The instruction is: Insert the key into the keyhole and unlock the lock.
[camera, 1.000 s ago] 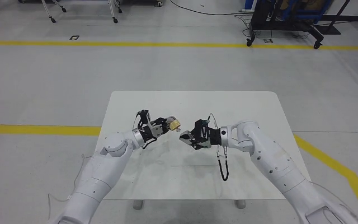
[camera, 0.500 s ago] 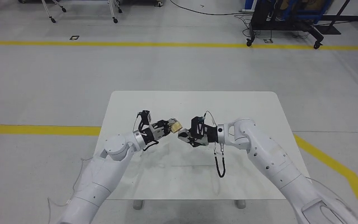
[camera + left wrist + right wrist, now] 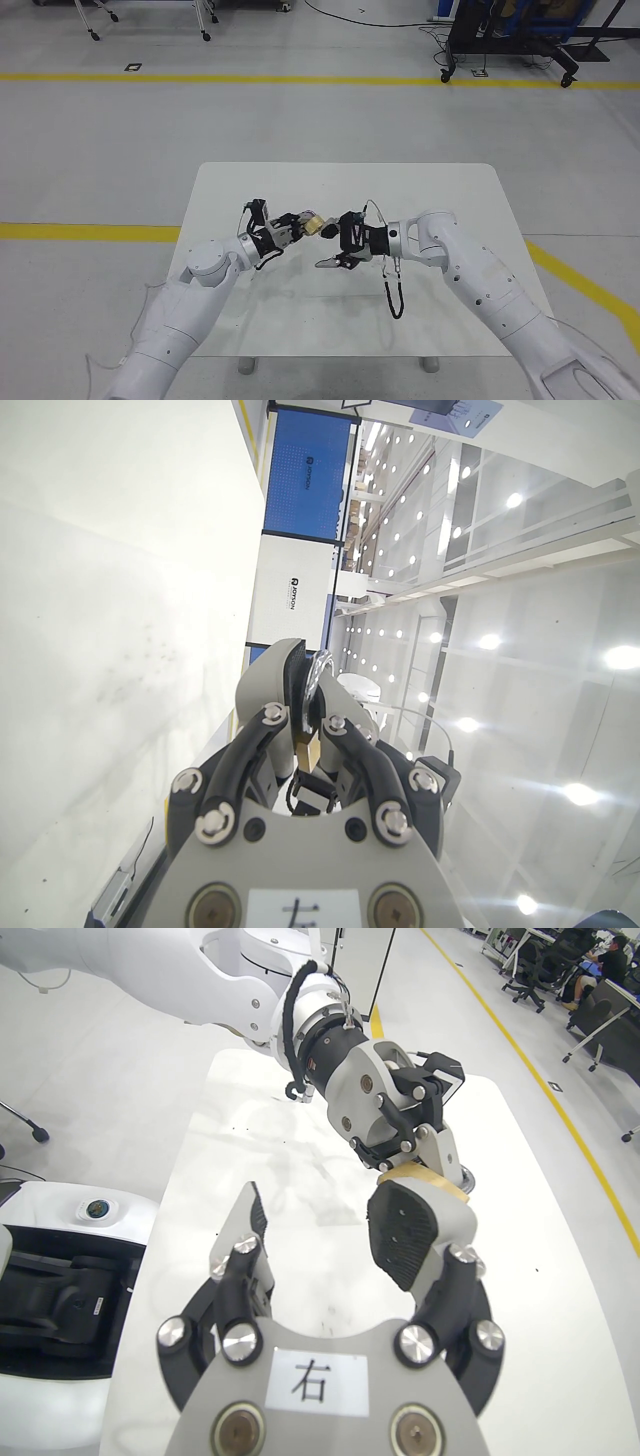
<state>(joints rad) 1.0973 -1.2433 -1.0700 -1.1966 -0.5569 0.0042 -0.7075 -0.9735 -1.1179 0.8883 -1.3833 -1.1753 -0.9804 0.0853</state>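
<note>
Right claw (image 3: 320, 1213) has spread apart | left claw (image 3: 306, 680) clamps the one lock (image 3: 307, 752)

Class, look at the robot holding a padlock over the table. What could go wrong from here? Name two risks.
1. The brass padlock is pinched in the left gripper above the table. One finger pad of the right gripper is very close, so a nudge might twist the padlock or knock it loose.
2. The right gripper is open and empty, and I cannot make out the key. If it sits loosely in the padlock, it may drop.
</note>
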